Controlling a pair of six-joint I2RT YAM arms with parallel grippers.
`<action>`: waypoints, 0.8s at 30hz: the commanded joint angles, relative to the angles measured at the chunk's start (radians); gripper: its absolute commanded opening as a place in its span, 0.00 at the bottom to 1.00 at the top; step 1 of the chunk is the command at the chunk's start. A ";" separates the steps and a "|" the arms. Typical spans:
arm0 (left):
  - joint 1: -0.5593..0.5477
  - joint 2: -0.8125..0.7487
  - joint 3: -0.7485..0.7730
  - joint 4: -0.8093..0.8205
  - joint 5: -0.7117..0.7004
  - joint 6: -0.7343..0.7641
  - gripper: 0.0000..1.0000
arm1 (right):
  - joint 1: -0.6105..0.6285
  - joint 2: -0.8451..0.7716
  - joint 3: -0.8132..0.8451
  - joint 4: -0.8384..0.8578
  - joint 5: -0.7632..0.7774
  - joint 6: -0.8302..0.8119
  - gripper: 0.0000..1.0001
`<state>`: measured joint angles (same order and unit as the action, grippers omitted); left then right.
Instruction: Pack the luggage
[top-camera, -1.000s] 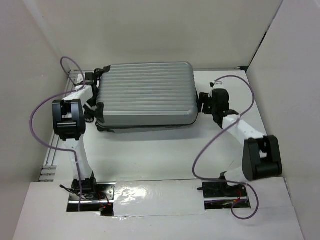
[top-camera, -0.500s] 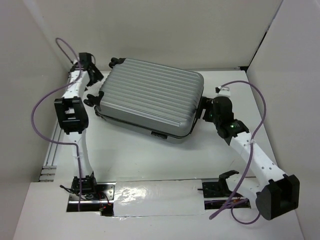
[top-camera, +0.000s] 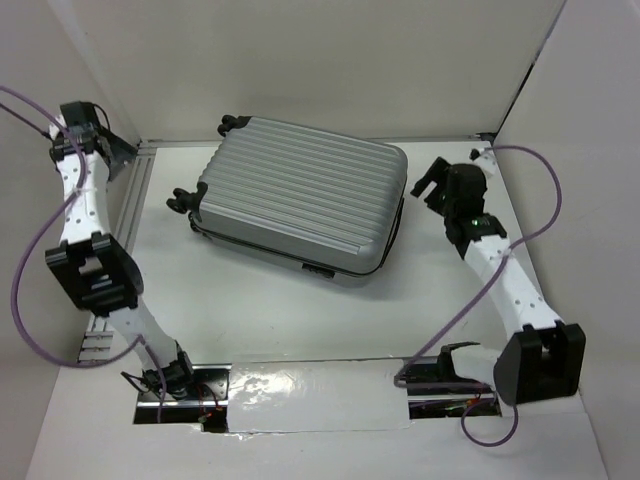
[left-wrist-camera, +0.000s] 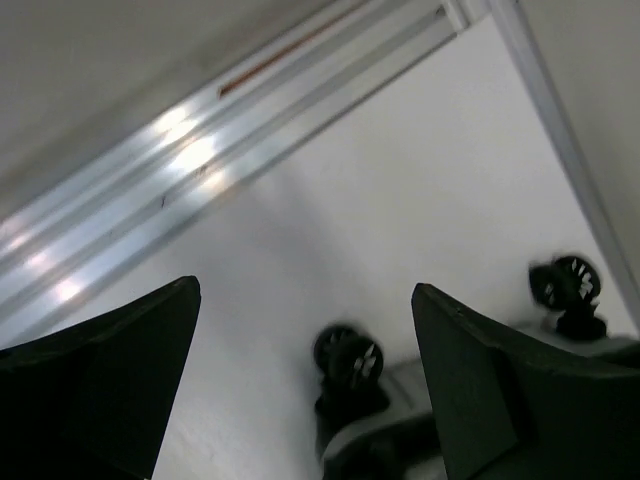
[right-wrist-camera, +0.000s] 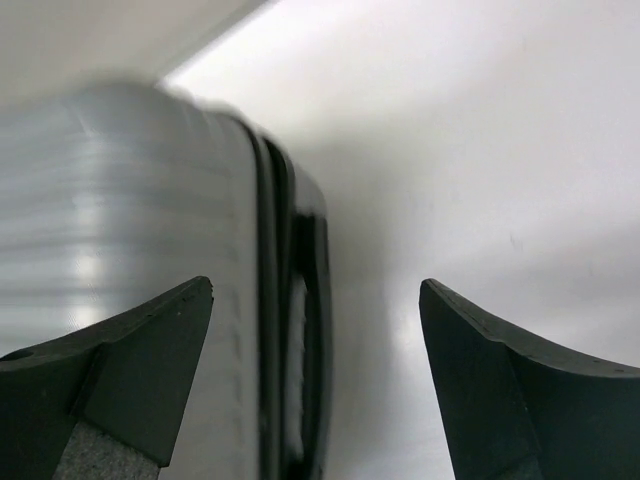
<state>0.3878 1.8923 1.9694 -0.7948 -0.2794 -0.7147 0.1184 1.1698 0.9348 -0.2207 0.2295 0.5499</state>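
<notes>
We're holding left hand (left-wrist-camera: 305, 290) and right hand (right-wrist-camera: 315, 285) open, empty, ideally steering clear of the shut luggage (top-camera: 300, 195) mid-frame.

- No text, brand, number or sign can be read in any view.
- The luggage (top-camera: 300, 195): a small dark patch (top-camera: 320, 268) on the shell's edge at 6 o'clock is too small to tell whether it carries lettering.
- Both wrist views are too blurred to make out any lettering.

Luggage (top-camera: 300, 195) blocks centre; open table (top-camera: 300, 320) left, right, front.
</notes>
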 joint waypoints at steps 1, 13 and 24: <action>-0.021 -0.215 -0.278 -0.068 0.032 -0.087 1.00 | -0.048 0.149 0.175 0.048 0.025 0.027 0.91; -0.092 -0.941 -1.086 0.043 0.089 -0.294 1.00 | -0.145 0.718 0.700 0.040 -0.415 -0.280 0.91; -0.476 -0.775 -1.178 -0.015 0.048 -0.402 0.98 | -0.082 0.972 0.817 0.044 -0.595 -0.376 0.91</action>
<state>-0.0319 1.0550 0.7990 -0.8150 -0.2165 -1.0607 -0.0082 2.1433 1.7306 -0.1688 -0.2676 0.2474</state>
